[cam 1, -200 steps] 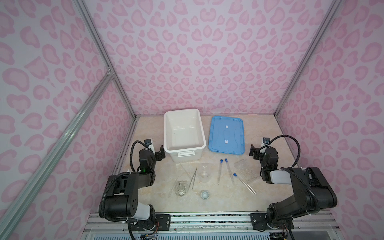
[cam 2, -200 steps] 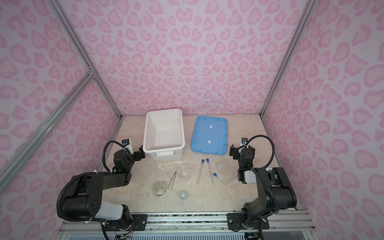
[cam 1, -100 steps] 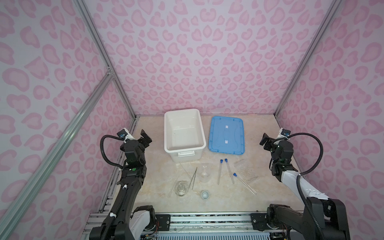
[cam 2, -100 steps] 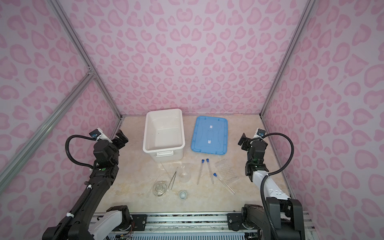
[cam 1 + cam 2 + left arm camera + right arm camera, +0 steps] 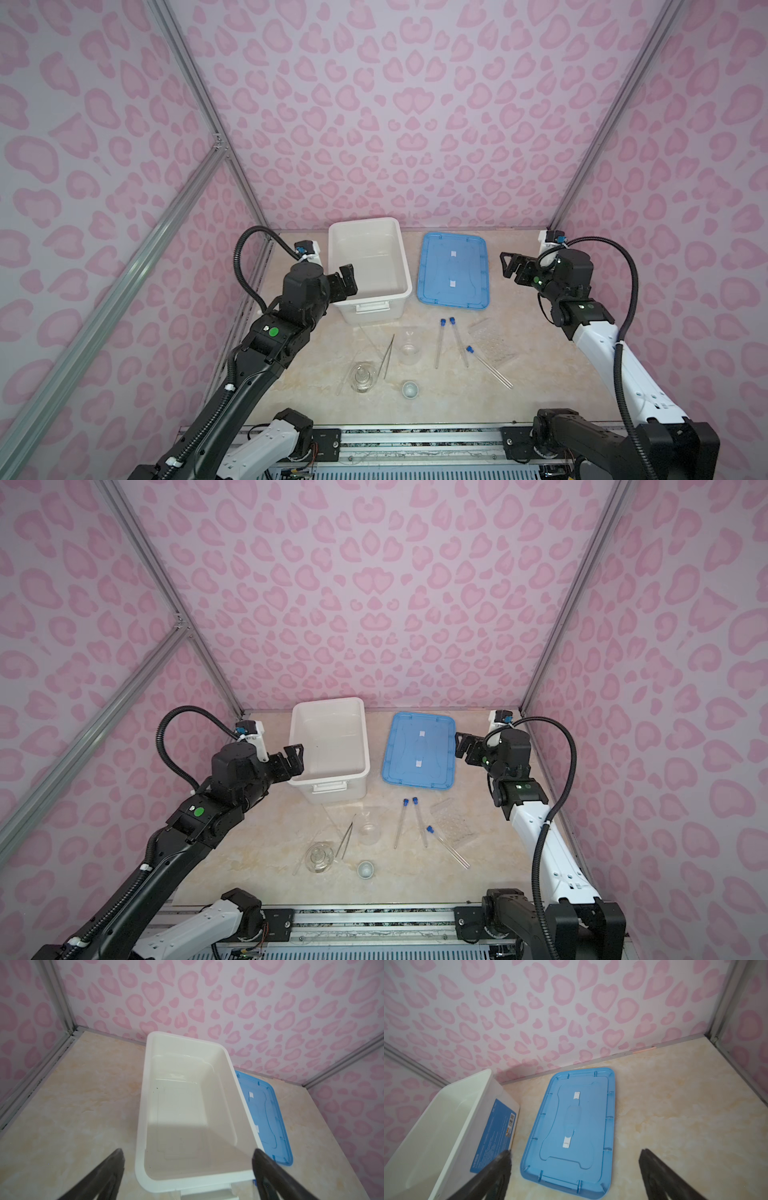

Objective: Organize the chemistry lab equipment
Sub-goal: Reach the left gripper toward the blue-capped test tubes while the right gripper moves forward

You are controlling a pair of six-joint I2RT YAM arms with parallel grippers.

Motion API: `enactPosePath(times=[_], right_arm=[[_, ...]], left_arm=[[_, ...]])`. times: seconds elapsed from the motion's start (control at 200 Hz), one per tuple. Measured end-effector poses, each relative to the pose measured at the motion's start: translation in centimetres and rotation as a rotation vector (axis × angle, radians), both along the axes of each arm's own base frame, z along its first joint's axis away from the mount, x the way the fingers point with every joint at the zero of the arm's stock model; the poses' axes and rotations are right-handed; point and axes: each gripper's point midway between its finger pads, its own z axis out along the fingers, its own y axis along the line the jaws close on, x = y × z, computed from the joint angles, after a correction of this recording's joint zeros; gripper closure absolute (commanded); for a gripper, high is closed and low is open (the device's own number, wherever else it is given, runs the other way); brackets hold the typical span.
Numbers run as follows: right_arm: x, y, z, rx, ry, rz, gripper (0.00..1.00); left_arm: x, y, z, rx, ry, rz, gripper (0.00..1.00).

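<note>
Left gripper (image 5: 346, 282) and right gripper (image 5: 513, 269) hang spread, empty, mid-frame; lower centre, the seemingly glass flask (image 5: 409, 354) could crack if clipped

The tall white bin (image 5: 405, 272) and the flat blue lid (image 5: 455, 270) fill the far middle of the table (image 5: 540, 386) with only a thin gap between them, but there is wide bare room to the left of the bin and to the right of the lid. The near middle is crowded: the beaker (image 5: 362, 377), tweezers (image 5: 388, 355), flask (image 5: 409, 352), small cup (image 5: 410, 389), test tubes (image 5: 438, 345) and tube rack (image 5: 494, 345) lie close together, so little room is left to slip between them. The bin's top is open from above.
</note>
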Motion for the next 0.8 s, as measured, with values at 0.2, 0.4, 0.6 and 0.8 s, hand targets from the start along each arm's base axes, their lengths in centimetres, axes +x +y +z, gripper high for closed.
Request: enactPosePath(times=[0.2, 0.4, 0.6, 0.8], right_arm=[[-2.5, 2.3, -2.5, -0.036, 0.128, 0.089, 0.08], [-5.0, 3.4, -4.8, -0.034, 0.225, 0.146, 0.16], [-7.0, 3.4, -6.0, -0.027, 0.255, 0.162, 0.19], [-8.1, 3.3, -8.6, -0.029, 0.327, 0.164, 0.20]], left_arm=[[-1.9, -8.4, -0.2, 0.083, 0.064, -0.212, 0.03], [-3.9, -17.4, -2.0, 0.157, 0.146, -0.416, 0.17], [-5.4, -23.6, -6.7, 0.227, 0.263, -0.550, 0.25], [-5.7, -27.3, -12.7, 0.299, 0.403, -0.624, 0.40]])
